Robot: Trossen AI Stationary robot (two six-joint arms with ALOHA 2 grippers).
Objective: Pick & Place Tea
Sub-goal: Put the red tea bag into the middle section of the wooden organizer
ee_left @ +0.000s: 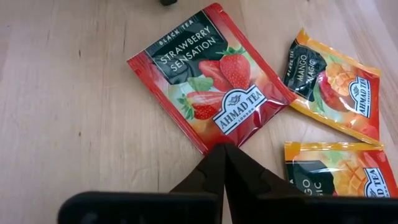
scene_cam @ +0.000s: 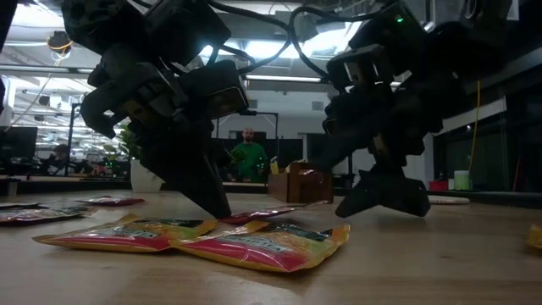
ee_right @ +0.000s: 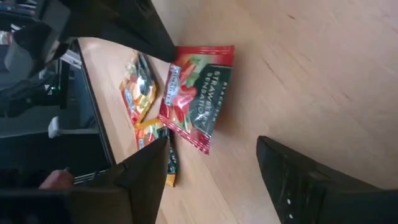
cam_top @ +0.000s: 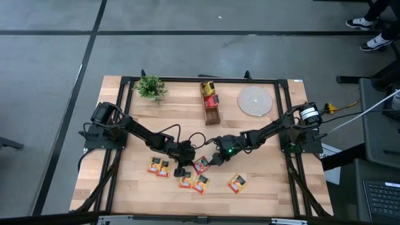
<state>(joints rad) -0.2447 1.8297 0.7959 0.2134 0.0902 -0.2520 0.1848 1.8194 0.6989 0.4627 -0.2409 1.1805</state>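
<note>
One camera looks straight down on the whole table [cam_top: 262,181] from far up. One sits low on the tabletop, looking across. Each wrist camera looks close past its own gripper, and both see the red strawberry sachet [ee_left: 208,74] just ahead.

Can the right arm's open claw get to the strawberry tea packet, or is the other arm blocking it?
Probably yes. The right gripper is open, with bare table between it and the strawberry sachet. The shut left gripper holds the sachet up by its far corner, so the near side looks free.
</note>
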